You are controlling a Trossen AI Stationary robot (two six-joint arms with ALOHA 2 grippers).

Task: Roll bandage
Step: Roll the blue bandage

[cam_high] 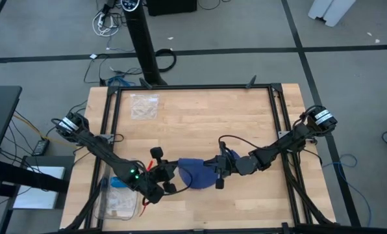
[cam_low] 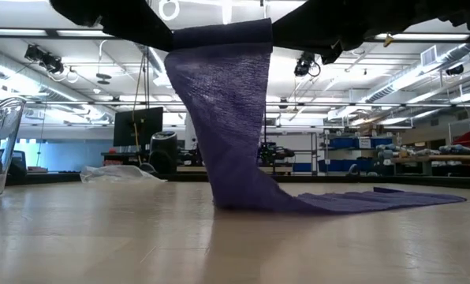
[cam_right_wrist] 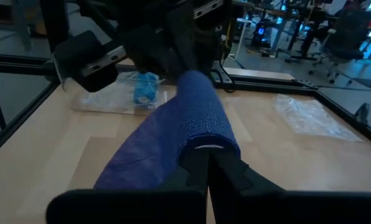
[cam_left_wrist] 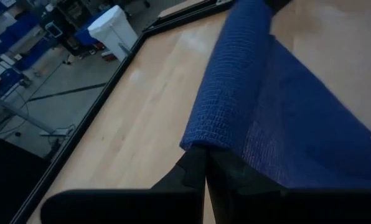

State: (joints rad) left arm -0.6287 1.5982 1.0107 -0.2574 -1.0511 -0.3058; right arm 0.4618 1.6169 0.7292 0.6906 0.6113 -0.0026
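The dark navy-blue bandage (cam_high: 195, 172) is held up between my two grippers near the table's front middle. In the low view it hangs as a wide band (cam_low: 227, 118) from its rolled-over top edge. Its lower part (cam_low: 361, 201) lies flat on the table, trailing away. My left gripper (cam_high: 169, 180) is shut on one end of that top edge. My right gripper (cam_high: 214, 174) is shut on the other end, facing the left one. My left gripper pinches one end of the bandage's rolled-over top edge (cam_left_wrist: 201, 142) between its two shut fingers, coming level from the table's left along the roll. The edge is lifted clear; the band hangs below it. My right gripper pinches the opposite end of the rolled-over top edge (cam_right_wrist: 204, 138) between its two shut fingers, coming level from the table's right along the roll. The edge is clear of the table, and the band drapes down from it to the wood.
A clear plastic bag (cam_high: 144, 106) lies at the far left of the table. Another clear bag with a light-blue item (cam_right_wrist: 145, 87) lies near the front left corner, to the left of my left gripper, partly under its arm. Black frame rails (cam_high: 281, 130) border the table.
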